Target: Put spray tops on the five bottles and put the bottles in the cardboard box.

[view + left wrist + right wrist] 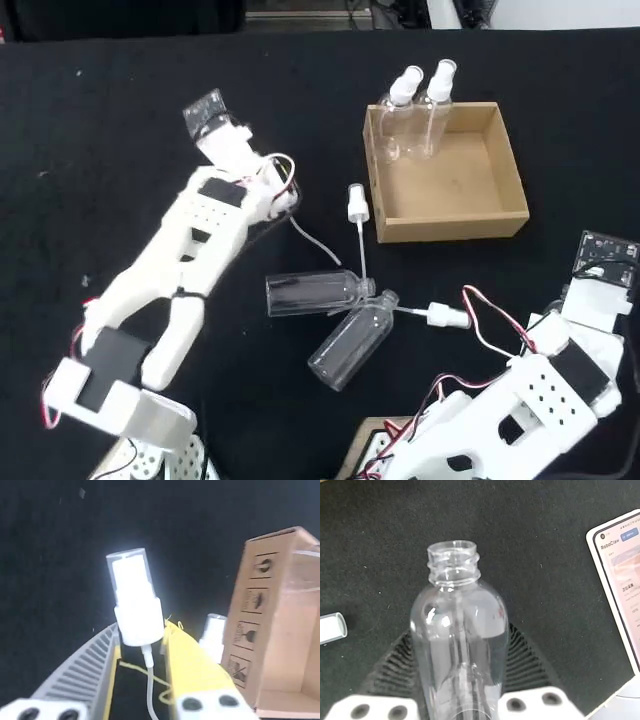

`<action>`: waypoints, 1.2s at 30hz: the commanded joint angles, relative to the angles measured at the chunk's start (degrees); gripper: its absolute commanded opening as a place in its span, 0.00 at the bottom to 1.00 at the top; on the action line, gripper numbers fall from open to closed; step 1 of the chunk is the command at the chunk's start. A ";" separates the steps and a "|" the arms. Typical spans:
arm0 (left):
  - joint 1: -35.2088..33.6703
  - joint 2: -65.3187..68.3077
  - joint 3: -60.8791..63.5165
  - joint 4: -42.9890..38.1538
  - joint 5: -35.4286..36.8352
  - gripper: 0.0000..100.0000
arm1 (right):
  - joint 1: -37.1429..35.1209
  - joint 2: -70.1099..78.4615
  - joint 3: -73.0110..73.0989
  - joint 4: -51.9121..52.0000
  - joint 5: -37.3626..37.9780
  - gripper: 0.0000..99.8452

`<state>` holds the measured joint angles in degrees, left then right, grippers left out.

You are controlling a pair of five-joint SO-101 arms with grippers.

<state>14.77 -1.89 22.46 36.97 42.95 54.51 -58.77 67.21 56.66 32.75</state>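
My left gripper (141,630) is shut on a white spray top (134,602) whose thin tube hangs down between the fingers. In the high view this gripper (272,182) sits left of the cardboard box (505,165). My right gripper (459,645) is shut on a clear bottle (456,625) with a bare threaded neck pointing away. Two capped bottles (415,115) lean in the box's far side. Two open bottles (310,293) (350,342) lie on the table, necks together. A loose spray top (357,205) lies by the box, another (447,317) right of the necks.
The table is covered in black cloth. The box's printed side wall (280,620) stands close beside my left gripper, with a spray top (212,635) at its foot. A phone (620,570) lies near the held bottle. The right arm (545,390) fills the near right corner.
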 commanded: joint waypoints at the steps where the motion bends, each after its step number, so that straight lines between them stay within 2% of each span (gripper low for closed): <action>1: -4.70 -8.18 -1.80 2.46 -9.76 0.03 | -0.18 -1.19 -0.48 -1.14 0.26 0.01; 4: -8.75 -12.57 -2.15 8.97 -21.71 0.03 | -0.44 -1.19 -0.66 -1.05 0.00 0.01; 11: -18.86 -18.37 -1.80 28.48 -59.34 0.03 | -0.44 -1.19 -0.75 -1.05 0.00 0.01; 15: -23.96 -16.44 -1.80 37.71 -72.62 0.03 | -0.44 -1.19 -0.84 -1.05 -0.18 0.01; 28: -25.45 -4.48 1.98 39.56 -83.34 0.03 | -0.44 -1.27 -0.66 -0.97 -0.18 0.01; 36: -26.51 -0.26 1.63 39.74 -84.13 0.03 | -4.31 -1.27 -0.75 0.97 -0.26 0.01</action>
<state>-10.99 -2.15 25.36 76.09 -40.40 52.40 -58.77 67.21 56.75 32.75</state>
